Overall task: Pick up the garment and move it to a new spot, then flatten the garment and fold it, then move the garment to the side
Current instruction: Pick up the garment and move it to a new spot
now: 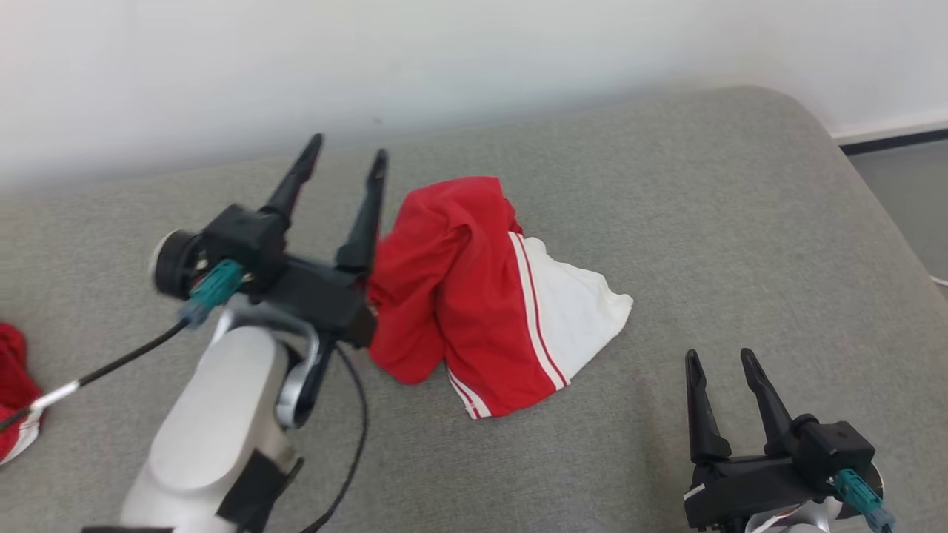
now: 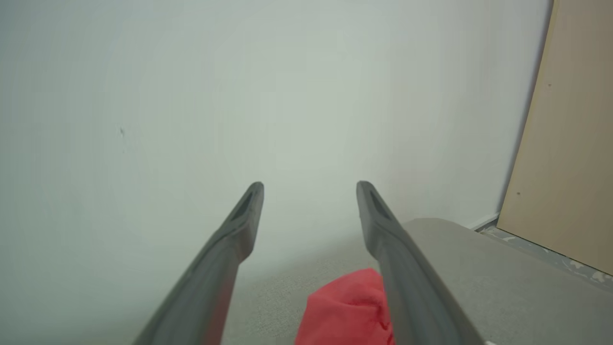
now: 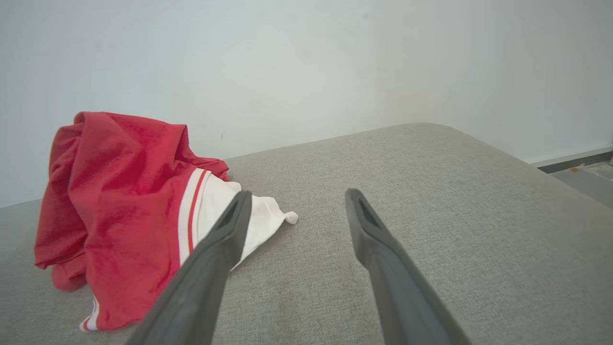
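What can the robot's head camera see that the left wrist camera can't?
Head camera's extras: the open right pincer, the white striped part of the garment, and another red cloth at the left edge. Left wrist camera's extra: a beige board beside the wall. Shared: the garment's red folds, the grey cushion, the wall and the open left pincer.

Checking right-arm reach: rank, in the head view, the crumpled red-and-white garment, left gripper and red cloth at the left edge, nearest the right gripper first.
1. Crumpled red-and-white garment, centre.
2. Left gripper, just left of the garment.
3. Red cloth, far left edge.
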